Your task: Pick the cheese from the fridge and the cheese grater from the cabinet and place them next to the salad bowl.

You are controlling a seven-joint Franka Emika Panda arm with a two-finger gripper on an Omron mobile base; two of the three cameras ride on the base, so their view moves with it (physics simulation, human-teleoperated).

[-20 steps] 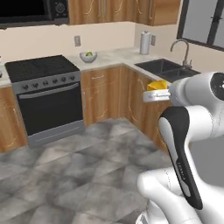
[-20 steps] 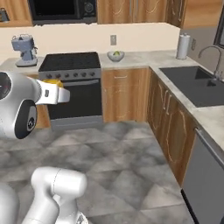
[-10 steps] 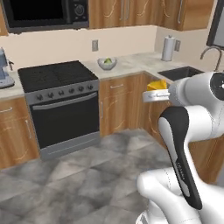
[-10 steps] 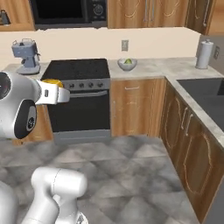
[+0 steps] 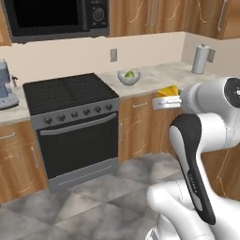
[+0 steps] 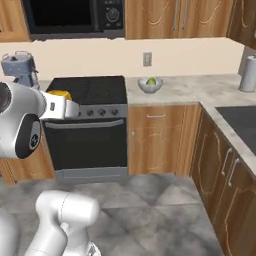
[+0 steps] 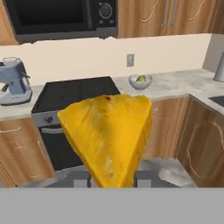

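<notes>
Hand view, claw [image 7: 111,183] apparently still gripping cheese [image 7: 107,135] (stove now nearer)

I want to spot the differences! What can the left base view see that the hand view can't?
Left base view alone: the white arm from outside, with the cheese as a small wedge at its tip, and the grey floor.

Hand view alone: the cheese big and close.

Both: the stove, the salad bowl on the counter, the microwave and the blue-grey machine left of the stove.
</notes>
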